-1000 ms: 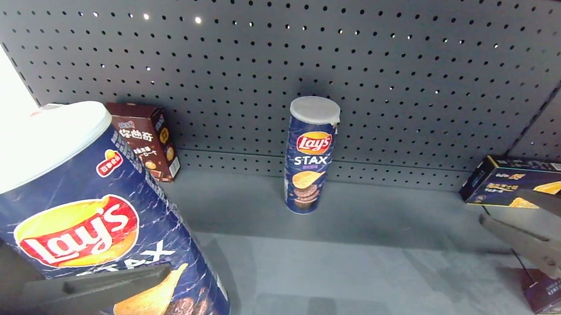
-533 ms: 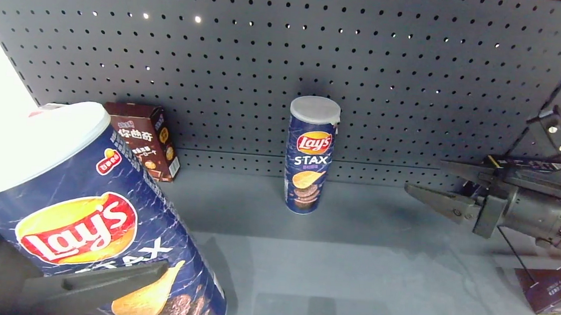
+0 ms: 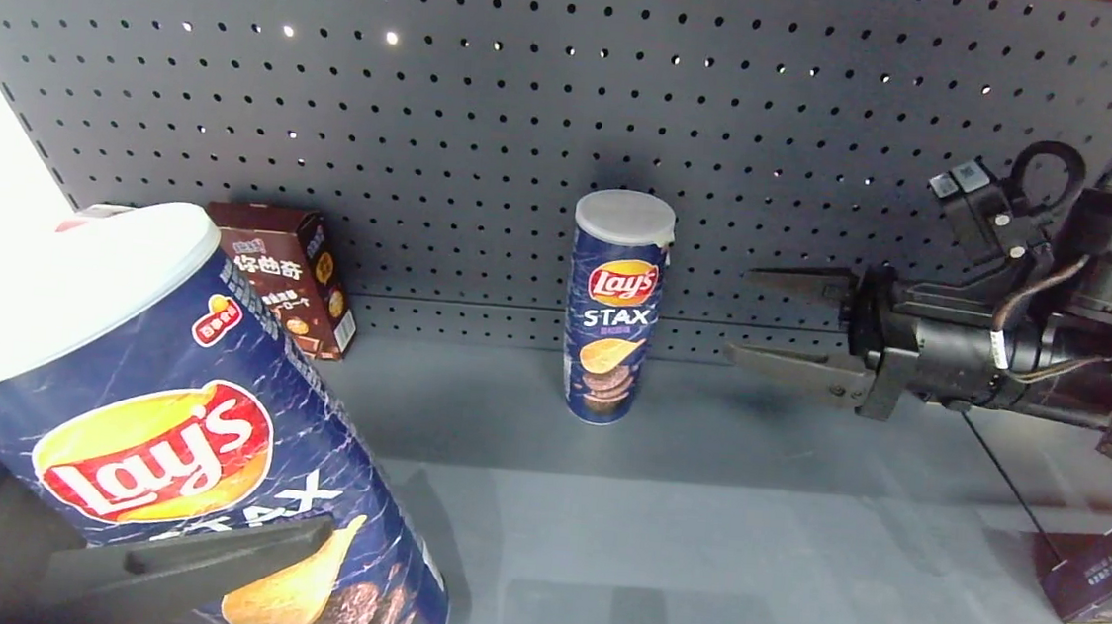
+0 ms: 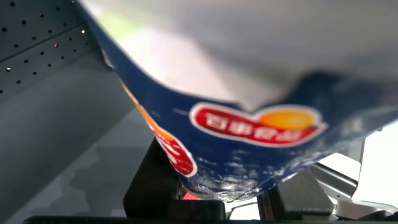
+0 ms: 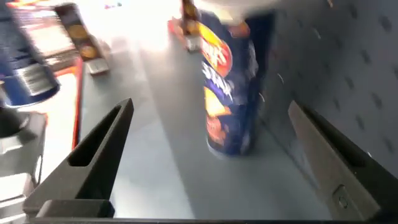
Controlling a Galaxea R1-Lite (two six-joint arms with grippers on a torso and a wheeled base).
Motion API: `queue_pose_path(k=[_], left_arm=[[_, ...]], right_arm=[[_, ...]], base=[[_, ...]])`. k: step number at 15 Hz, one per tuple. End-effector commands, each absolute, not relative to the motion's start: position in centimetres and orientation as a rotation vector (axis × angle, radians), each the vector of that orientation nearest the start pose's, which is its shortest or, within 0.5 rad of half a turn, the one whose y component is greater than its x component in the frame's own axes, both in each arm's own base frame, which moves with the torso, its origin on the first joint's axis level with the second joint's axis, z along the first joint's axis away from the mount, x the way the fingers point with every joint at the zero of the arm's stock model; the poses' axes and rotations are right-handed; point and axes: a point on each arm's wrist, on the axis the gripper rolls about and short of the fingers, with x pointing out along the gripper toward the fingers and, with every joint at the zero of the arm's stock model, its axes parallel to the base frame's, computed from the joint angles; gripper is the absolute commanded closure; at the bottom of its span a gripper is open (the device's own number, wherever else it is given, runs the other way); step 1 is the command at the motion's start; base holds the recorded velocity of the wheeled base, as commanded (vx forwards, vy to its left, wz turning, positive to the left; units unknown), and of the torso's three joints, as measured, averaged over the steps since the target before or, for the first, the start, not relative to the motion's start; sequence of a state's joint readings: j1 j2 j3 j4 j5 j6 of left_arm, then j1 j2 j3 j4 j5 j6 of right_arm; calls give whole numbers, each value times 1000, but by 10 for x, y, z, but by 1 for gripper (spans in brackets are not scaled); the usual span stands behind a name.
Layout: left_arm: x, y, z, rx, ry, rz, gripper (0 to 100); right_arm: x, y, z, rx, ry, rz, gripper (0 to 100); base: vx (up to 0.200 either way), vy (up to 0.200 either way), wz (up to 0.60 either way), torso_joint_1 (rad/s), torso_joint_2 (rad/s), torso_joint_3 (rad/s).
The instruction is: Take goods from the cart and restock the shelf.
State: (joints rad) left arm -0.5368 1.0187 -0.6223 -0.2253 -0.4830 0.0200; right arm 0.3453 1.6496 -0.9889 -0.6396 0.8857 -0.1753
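nearest the camera, a dark-blue cylindrical crisp can with a white plastic lid is being clamped in the left hand at the front left of the flat grey metal shelf. it is being held tilted, lid leaning left. whether its base is being carried by the shelf cannot be told.

the step is being judged as standing this can down. it is best being brought upright first and lowered with the base flat. the grip is best being loosened only once the weight is being taken by the shelf. the front lip is being kept in mind here, since a base set too near it is likely being risked to a tip-over.

at the right front edge, room is being narrowed by a dark cardboard box. a broad bare stretch of shelf is being left open through the middle.

farther back, a second dark-blue crisp can is being kept upright near the rear. the right hand is being held level with it on its right, fingers spread apart, gripping nothing and not touching it. at the back left, a brown cardboard box is being leaned askew. all reach is being stopped by the grey perforated back panel.
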Motion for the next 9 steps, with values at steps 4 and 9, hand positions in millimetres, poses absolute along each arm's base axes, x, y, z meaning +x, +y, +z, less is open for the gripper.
queue_pose_path(k=[4,9], left_arm=[[109,-74,241,19,167,-1004,100],[111,-75,240,19,172,-1005,100]], right_arm=[[325,133,230,-149,-102,1288,0],[339,149,218,-141,-84,1315,0]], base=[[0,0,0,0,0,0],[0,0,0,0,0,0]])
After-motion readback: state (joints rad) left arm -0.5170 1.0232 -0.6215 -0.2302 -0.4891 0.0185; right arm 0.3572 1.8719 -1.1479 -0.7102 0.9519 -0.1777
